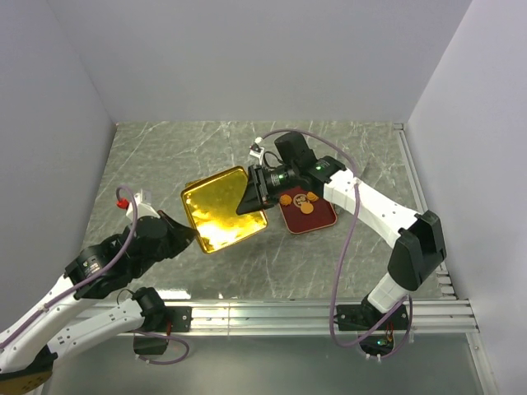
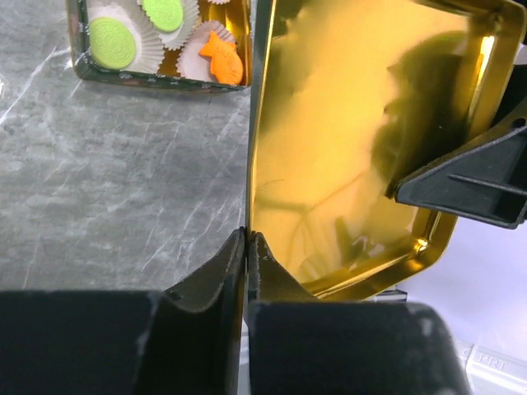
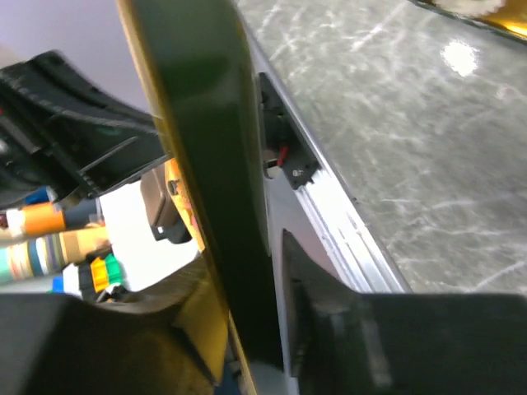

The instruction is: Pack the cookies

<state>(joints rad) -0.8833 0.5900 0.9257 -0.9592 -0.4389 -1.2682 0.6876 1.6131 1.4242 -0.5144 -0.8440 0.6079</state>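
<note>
Left fingers [image 2: 221, 276] are pressed together on the rim of the gold rectangular metal lid [image 2: 346, 123], pinching it right at the tips, clamped tight. Across the way, the right fingers [image 3: 321, 329] sit on either side of the lid's opposite rim and are still closing on it, so only the left arm has a grip on it. From overhead, its shiny inside faces up, just beside the dark red rectangular tin [image 1: 323, 224] on the grey marbled tabletop [image 1: 165, 156]. And the cookies [image 1: 306, 202]? They're in a separate gold-lined tin. The left wrist view picks out two green rounds [image 2: 111, 41] and an orange fish-shaped one [image 2: 222, 62], resting in white fluted paper cups [image 2: 191, 45].
</note>
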